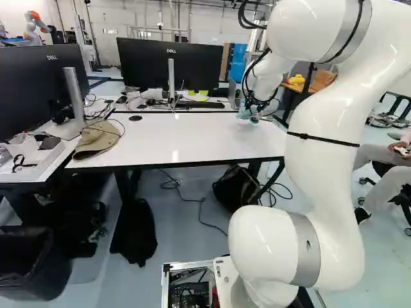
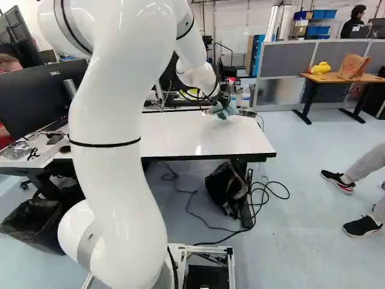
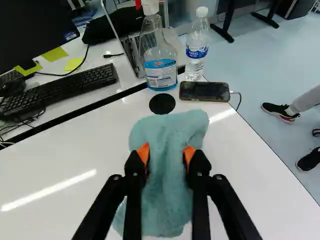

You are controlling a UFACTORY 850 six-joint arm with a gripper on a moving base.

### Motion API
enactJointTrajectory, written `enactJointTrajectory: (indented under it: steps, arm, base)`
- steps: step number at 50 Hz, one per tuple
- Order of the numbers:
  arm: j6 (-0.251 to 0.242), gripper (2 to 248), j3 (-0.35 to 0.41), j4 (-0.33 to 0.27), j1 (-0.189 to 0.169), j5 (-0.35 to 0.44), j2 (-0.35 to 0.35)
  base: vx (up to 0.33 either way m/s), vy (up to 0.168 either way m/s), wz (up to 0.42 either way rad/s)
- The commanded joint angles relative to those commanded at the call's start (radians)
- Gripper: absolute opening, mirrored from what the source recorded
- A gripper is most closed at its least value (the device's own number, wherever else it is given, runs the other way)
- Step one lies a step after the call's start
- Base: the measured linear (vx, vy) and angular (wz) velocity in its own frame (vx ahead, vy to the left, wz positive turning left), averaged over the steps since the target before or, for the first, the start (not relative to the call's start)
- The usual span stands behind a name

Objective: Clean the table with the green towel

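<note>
Towel (image 3: pixel 167 195): just beside black disc (image 3: pixel 162 103); held above the table
Gripper (image 3: pixel 166 152): fingers (image 3: pixel 134 165) pinching towel
Table (image 3: pixel 65 160): next, set towel down and let go

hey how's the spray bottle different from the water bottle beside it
The spray bottle is wider, the water bottle slimmer. The spray bottle shows blue liquid low down; the water bottle looks colourless apart from its label and white cap. Both stand upright, see-through and labelled.

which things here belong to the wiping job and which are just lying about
For the wiping:
green towel, held in the pincer
white table

Apparently just lying about:
bottle of blue liquid
water bottle
phone
black disc
keyboard
black bag
</note>
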Motion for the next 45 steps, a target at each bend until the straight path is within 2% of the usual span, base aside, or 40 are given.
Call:
enactJointTrajectory:
  steps: [1, 2, 7, 8, 12, 13, 17, 18, 34, 45]
  arm:
    - [0.000, 96, 0.000, 0.000, 0.000, 0.000, 0.000]
    - [0.000, 131, 0.000, 0.000, 0.000, 0.000, 0.000]
    - [0.000, 131, 0.000, 0.000, 0.000, 0.000, 0.000]
    - [0.000, 167, 0.000, 0.000, 0.000, 0.000, 0.000]
    - [0.000, 167, 0.000, 0.000, 0.000, 0.000, 0.000]
    - [0.000, 204, 0.000, 0.000, 0.000, 0.000, 0.000]
    - [0.000, 204, 0.000, 0.000, 0.000, 0.000, 0.000]
    - [0.000, 242, 0.000, 0.000, 0.000, 0.000, 0.000]
    - [0.000, 247, 0.001, 0.000, 0.001, 0.000, 0.001]
    - [0.000, 247, 0.015, 0.000, 0.023, 0.000, 0.012]
  base:
    - [0.000, 0.000, 0.000]
    - [0.000, 0.000, 0.000]
    - [0.000, 0.000, 0.000]
    - [0.000, 0.000, 0.000]
    - [0.000, 0.000, 0.000]
    - [0.000, 0.000, 0.000]
    - [0.000, 0.000, 0.000]
    - [0.000, 0.000, 0.000]
    - [0.000, 0.000, 0.000]
    - [0.000, 0.000, 0.000]
